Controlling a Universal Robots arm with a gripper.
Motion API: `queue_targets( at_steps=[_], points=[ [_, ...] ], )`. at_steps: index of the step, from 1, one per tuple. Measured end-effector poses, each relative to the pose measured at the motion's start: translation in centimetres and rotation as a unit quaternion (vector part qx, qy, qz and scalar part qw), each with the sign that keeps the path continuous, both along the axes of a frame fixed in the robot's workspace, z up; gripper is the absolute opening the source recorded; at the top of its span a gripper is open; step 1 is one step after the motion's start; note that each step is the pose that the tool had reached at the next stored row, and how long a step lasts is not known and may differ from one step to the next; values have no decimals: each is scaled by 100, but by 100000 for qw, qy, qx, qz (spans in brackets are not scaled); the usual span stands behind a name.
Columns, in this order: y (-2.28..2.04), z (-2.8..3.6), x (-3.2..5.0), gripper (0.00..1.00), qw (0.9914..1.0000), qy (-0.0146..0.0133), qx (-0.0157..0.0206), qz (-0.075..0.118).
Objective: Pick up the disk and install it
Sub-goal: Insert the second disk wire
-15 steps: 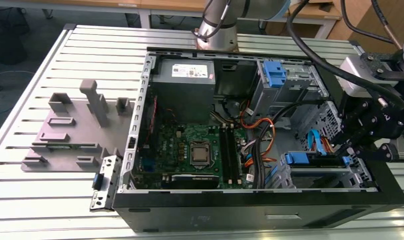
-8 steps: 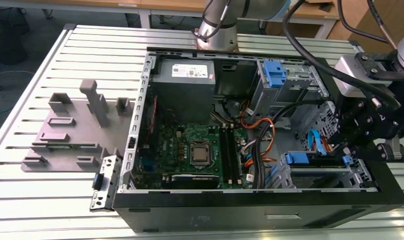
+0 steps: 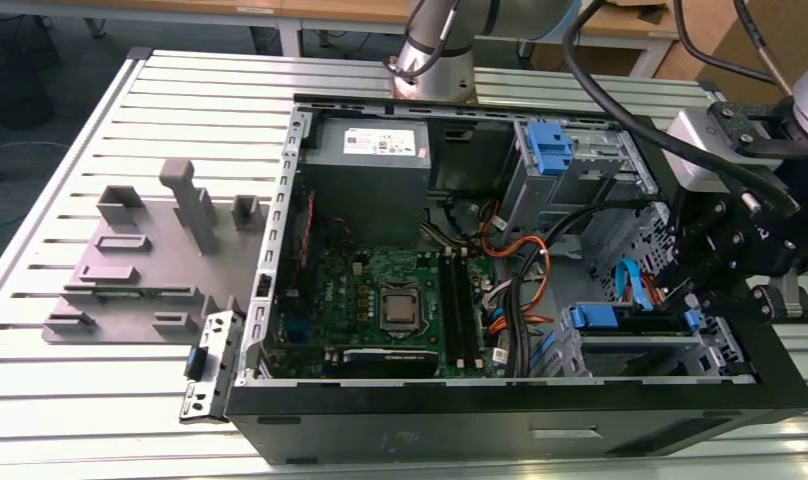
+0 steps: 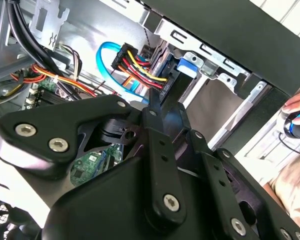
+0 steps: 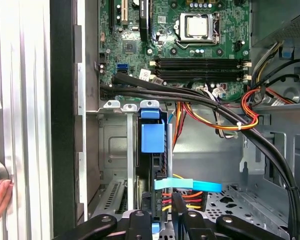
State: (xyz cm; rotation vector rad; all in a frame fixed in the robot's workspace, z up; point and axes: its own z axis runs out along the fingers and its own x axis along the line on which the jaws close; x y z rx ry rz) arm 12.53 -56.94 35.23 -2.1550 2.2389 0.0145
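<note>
Fingers (image 4: 159, 150) clamped on the disk (image 5: 157, 165) (blue-tabbed); disk stands edgewise in the drive bay (image 5: 115, 150).

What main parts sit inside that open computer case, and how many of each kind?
Power supply: 1
Motherboard: 1
Processor: 1
Disk: 1
Light-blue bracket: 1
Total: 5, leaving the loose cables uncounted
</note>
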Motion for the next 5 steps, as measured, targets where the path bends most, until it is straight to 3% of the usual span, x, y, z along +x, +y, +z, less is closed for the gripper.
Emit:
queue_targets(
  at_steps=[5],
  points=[
    [0, 12, 0, 30, 100000, 2, -5, -1]
  ],
)
